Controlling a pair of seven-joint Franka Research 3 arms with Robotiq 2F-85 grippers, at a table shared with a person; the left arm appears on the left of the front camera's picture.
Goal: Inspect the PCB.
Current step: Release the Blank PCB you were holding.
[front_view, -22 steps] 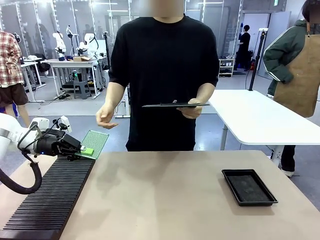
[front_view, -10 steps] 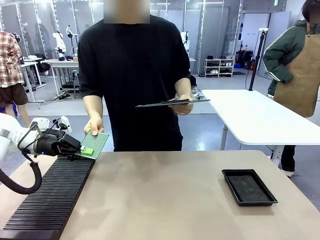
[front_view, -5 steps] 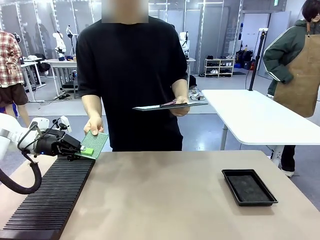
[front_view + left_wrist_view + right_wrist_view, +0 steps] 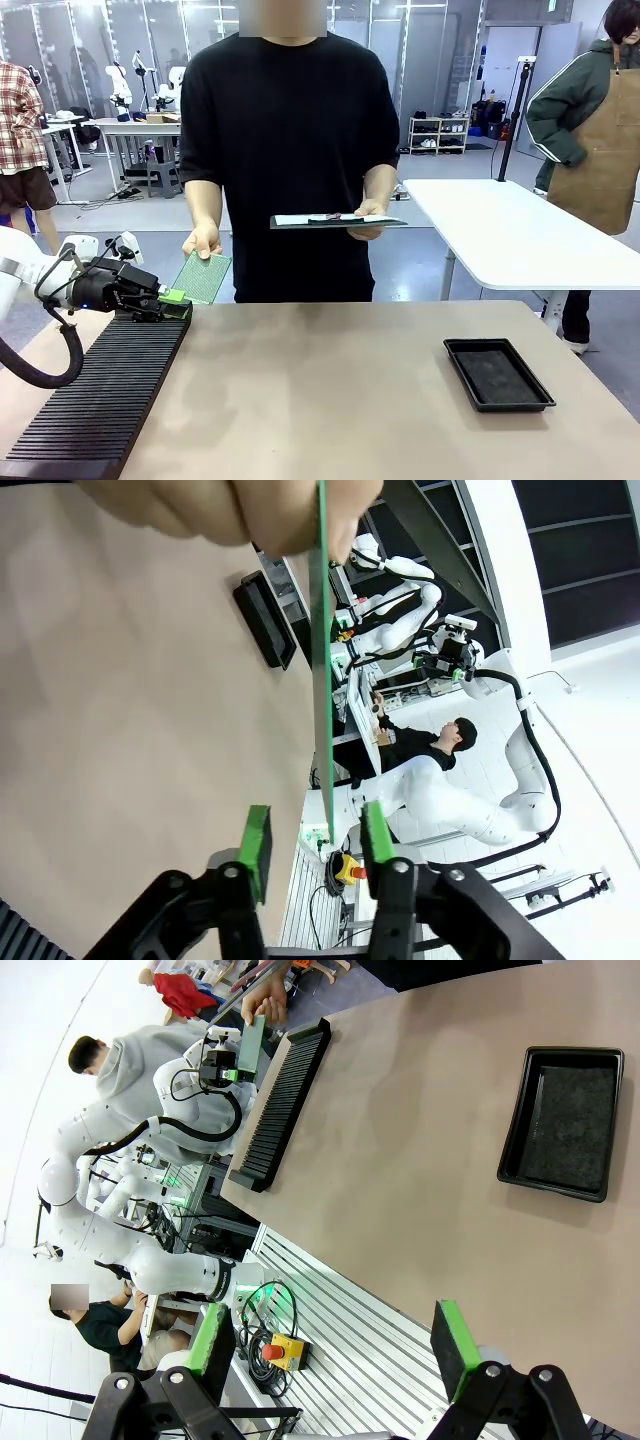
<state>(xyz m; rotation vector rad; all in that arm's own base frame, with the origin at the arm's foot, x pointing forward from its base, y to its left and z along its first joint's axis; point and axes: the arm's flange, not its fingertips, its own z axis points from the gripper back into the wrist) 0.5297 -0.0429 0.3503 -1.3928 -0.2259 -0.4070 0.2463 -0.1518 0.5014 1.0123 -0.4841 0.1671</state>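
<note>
PCB (image 4: 201, 277) in hand (image 4: 202, 241), well apart from tray (image 4: 498, 375)

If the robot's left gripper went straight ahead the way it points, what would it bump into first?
The PCB. It hangs edge-on ahead of the left gripper, lined up with the gap between its open jaws, so it would probably slip between them. A person's hand holds it.

We are looking into a lab hall: a white table (image 4: 520, 240), glass partitions (image 4: 60, 40) and storage shelves (image 4: 452, 135) are lining it.
</note>
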